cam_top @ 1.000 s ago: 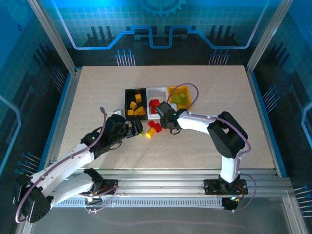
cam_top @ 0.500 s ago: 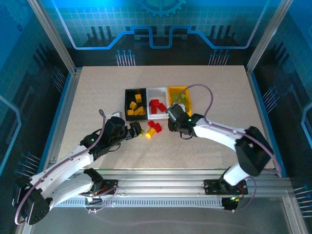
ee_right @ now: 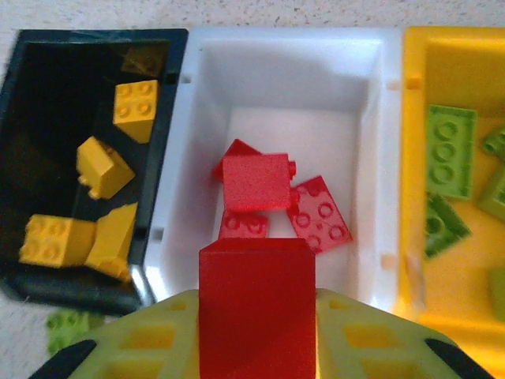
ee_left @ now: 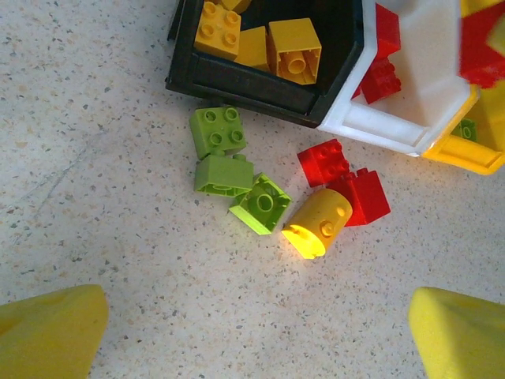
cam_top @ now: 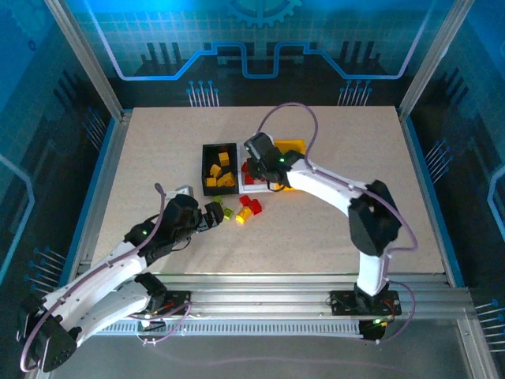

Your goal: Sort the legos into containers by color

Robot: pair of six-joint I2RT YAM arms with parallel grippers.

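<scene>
Well, the right gripper (ee_right: 256, 335) hangs over the white plastic bin (ee_right: 276, 79), its yellow pads clamped on a red studded brick (ee_right: 256, 292). Several other red bricks (ee_right: 256, 183) lie in that bin. The black bin (ee_right: 20, 158) beside it holds yellow-orange bricks (ee_right: 134, 101), and the yellow bin (ee_right: 450, 55) holds lime green ones. The left gripper (ee_left: 256, 339) is spread wide and empty above loose bricks (ee_left: 260, 204) on the speckled beige tabletop (ee_left: 95, 197), just in front of the bins. Blue-lit circuit-patterned panels (cam_top: 252, 47) and aluminium posts (cam_top: 83, 55) fence the table.

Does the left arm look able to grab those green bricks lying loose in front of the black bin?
Probably yes: its open pincer points right at the three green bricks. Nothing lies over them, though a yellow brick sits close beside one.
</scene>
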